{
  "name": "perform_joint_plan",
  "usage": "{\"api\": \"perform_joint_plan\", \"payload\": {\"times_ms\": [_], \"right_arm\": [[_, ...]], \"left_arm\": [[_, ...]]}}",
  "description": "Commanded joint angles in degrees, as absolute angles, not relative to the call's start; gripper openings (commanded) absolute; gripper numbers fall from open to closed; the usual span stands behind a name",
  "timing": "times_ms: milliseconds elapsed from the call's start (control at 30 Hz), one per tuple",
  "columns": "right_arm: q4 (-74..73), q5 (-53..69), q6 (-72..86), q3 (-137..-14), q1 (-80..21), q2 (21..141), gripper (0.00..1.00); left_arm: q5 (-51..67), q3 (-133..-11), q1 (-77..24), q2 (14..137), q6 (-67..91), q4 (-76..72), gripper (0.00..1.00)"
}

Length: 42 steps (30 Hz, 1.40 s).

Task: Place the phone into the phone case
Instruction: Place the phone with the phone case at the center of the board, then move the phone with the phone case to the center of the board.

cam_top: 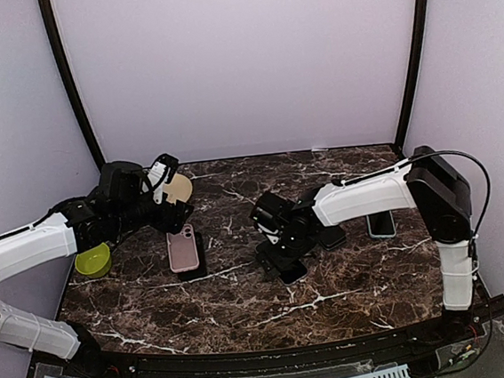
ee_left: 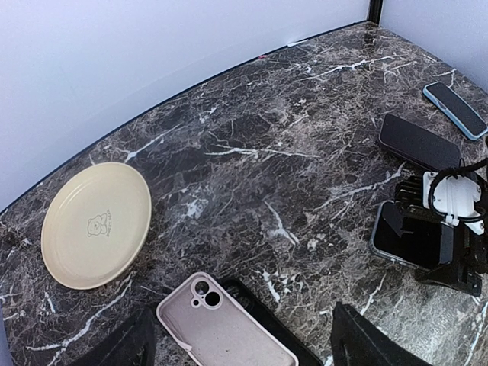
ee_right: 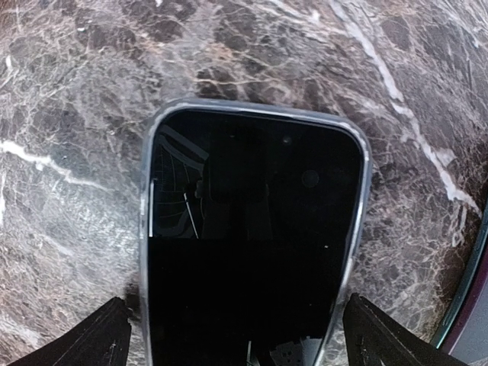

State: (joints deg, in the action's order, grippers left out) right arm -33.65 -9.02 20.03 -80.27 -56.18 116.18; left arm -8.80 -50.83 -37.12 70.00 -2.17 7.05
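The phone (ee_right: 252, 244), black-screened with a silver rim, lies flat on the marble, and it also shows in the left wrist view as the phone (ee_left: 404, 238). My right gripper (ee_right: 244, 343) is open, with one finger on each side of the phone's near end. In the top view the right gripper (cam_top: 281, 259) covers most of the phone. The pink phone case (ee_left: 225, 324) lies hollow side up, camera cutout toward the plate. My left gripper (ee_left: 244, 352) hovers open over it and holds nothing. From above, the phone case (cam_top: 183, 249) lies just in front of the left gripper (cam_top: 173, 222).
A black flat thing (ee_left: 263, 309) lies partly under the case's right side. A cream plate (ee_left: 95, 225) sits to the left, and a green bowl (cam_top: 94, 260) at the left edge. A black phone (ee_left: 418, 142) and a blue-edged phone (ee_left: 456, 109) lie at the right.
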Motion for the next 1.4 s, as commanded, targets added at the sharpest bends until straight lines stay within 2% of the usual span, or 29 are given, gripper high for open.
{"api": "perform_joint_plan", "payload": {"times_ms": [0, 367, 733, 1233, 1367], "right_arm": [[-34.62, -10.62, 20.97, -81.74, -56.95, 118.01, 0.95], [-33.92, -17.96, 24.07, -80.71, -56.79, 116.64, 0.77], [-28.03, -17.94, 26.13, -80.54, -53.11, 115.80, 0.62], [-25.28, -18.33, 28.16, -86.92, -50.36, 120.78, 0.62], [-24.80, -18.28, 28.54, -86.97, -50.27, 121.19, 0.65]], "left_arm": [[-8.22, -50.01, -36.76, 68.50, -2.90, 6.08, 0.81], [-8.11, -49.92, -36.82, 68.63, -3.08, 6.14, 0.81], [-8.08, -50.01, -36.82, 68.66, -3.16, 6.24, 0.81], [-8.12, -49.97, -36.83, 68.56, -3.33, 6.23, 0.81], [-8.01, -50.01, -36.82, 68.60, -3.37, 6.35, 0.81]]}}
